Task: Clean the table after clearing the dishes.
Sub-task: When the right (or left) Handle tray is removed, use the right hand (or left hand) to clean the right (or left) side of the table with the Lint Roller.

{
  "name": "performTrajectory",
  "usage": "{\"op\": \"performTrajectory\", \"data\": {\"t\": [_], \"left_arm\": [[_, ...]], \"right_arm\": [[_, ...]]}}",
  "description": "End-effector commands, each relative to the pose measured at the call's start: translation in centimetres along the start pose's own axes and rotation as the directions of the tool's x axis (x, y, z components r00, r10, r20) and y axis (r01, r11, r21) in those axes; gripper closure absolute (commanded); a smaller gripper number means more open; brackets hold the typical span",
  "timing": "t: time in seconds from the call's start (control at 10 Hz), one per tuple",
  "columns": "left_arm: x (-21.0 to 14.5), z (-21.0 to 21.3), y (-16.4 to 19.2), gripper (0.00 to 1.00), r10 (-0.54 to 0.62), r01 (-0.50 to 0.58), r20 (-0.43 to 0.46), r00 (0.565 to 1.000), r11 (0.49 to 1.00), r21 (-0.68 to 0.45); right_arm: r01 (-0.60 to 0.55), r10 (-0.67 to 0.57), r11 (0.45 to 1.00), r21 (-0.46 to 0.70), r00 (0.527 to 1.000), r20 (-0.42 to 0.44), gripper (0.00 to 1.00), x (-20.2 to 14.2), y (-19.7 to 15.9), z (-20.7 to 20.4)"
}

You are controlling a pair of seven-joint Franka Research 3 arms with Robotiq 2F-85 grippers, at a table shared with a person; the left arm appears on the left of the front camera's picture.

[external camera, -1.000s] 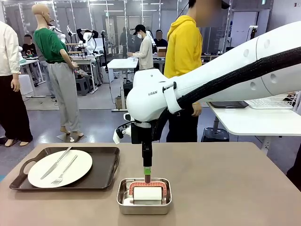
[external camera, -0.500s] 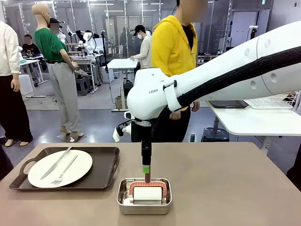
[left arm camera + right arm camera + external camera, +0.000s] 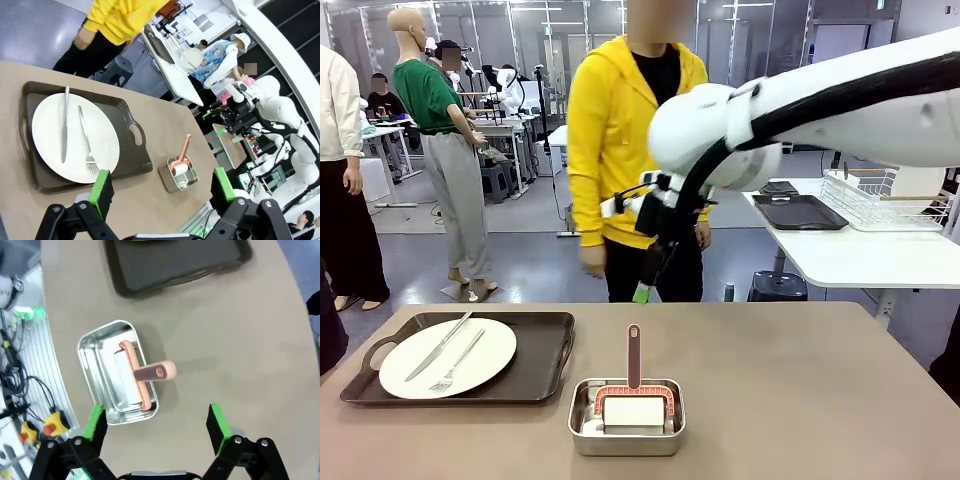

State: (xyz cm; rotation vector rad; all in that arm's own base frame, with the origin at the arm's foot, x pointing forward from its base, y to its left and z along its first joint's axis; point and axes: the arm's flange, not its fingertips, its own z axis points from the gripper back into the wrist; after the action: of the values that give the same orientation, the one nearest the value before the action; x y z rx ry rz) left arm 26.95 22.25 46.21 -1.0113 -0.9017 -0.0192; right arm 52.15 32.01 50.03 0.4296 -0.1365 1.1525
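Front view shows us our right gripper (image 3: 642, 292) hanging released and empty above the matte grey-brown surface (image 3: 800, 400), at twelve o'clock from the square steel pan (image 3: 627, 443). The round white plate (image 3: 448, 357) with steel cutlery (image 3: 440, 346) lies on its dark brown rectangular tray (image 3: 542, 360), at ten o'clock from that pan. Our left gripper (image 3: 161, 190) is released too.

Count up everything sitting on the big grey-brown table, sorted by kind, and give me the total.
tray: 1
plate: 1
knife: 1
fork: 1
steel pan: 1
roller: 1
Total: 6
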Motion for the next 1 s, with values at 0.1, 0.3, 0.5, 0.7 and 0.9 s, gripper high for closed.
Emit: {"op": "performTrajectory", "data": {"t": [0.1,0.3,0.5,0.7,0.9], "left_arm": [[0.3,0.2,0.0,0.0,-0.006,0.006,0.005,1.0,1.0,-0.008],[0.3,0.2,0.0,0.0,-0.006,0.006,0.005,1.0,1.0,-0.008],[0.3,0.2,0.0,0.0,-0.006,0.006,0.005,1.0,1.0,-0.008],[0.3,0.2,0.0,0.0,-0.006,0.006,0.005,1.0,1.0,-0.008],[0.3,0.2,0.0,0.0,-0.006,0.006,0.005,1.0,1.0,-0.008]], "right_arm": [[0.29,-0.353,0.922,0.257,0.902,0.248,0.0,-7.3,-1.6,1.5],[0.339,-0.501,0.837,0.429,0.79,0.353,0.0,-14.9,-4.3,3.4],[0.284,-0.601,0.744,0.604,0.679,0.421,0.0,-21.9,-6.3,5.0],[0.275,-0.643,0.698,0.661,0.647,0.41,0.0,-28.7,-7.2,6.6],[0.324,-0.714,0.648,0.689,0.574,0.401,0.0,-36.0,-6.9,8.3]]}}
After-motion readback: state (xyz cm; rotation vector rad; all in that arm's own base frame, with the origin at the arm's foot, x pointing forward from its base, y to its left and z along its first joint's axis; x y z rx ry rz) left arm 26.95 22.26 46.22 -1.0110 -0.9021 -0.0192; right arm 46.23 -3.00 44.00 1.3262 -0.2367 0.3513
